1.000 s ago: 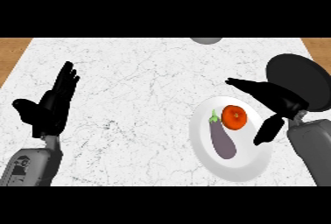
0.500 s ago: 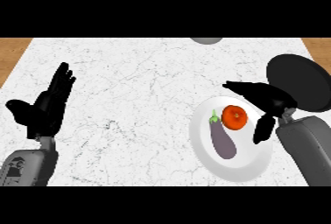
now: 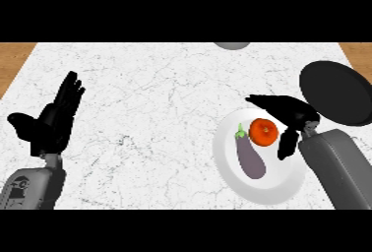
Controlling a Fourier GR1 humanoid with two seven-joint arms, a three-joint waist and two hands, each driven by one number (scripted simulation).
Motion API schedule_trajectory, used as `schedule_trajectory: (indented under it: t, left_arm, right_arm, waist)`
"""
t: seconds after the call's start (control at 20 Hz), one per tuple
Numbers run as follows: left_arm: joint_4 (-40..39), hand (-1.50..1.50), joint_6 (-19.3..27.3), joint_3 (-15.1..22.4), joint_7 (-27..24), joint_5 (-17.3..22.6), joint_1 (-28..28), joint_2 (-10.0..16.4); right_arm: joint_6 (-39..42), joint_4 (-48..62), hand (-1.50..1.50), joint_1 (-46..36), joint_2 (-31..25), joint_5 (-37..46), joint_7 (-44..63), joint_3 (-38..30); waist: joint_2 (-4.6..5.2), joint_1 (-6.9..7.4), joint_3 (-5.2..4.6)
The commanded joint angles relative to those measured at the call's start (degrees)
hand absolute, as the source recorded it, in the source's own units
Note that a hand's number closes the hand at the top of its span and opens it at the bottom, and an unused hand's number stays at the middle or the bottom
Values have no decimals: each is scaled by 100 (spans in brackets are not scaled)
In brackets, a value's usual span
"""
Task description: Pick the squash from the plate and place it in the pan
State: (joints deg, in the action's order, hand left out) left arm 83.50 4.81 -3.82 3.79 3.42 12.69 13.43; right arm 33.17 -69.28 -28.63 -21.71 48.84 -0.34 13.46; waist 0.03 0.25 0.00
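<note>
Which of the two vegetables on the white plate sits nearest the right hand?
The round orange-red vegetable, just left of the black right hand. The long purple eggplant lies further left on the white plate.

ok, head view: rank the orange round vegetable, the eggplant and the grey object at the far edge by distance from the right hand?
1. Orange round vegetable, on the plate, beside the right hand.
2. Eggplant, plate's left side.
3. Grey object, far counter edge.
</note>
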Motion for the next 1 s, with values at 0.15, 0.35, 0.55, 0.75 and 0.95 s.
schedule_trajectory:
  t: [0.15,0.35,0.55,0.75,0.95]
  left_arm:
    - [-333,0,-126,-204,-67,-70,220,24]
    - [144,0,-109,-24,23,-131,-124,-169]
    - [-458,0,-12,-93,-208,-257,316,-267]
    - [195,0,-114,-202,313,-179,156,-15]
    - [106,0,-9,-41,136,-363,112,-297]
  right_arm:
    - [-74,35,-150,280,281,515,26,111]
    - [-301,911,-150,93,231,758,-510,58]
    - [-206,1040,150,2,276,855,-783,103]
    - [-74,622,150,-113,555,904,-812,244]
    - [-692,1483,150,-208,421,1230,-1551,79]
  waist:
    - [-2,-28,0]
    - [-1,-2,1]
    - [7,-25,0]
    - [-9,-13,0]
    - [2,1,1]
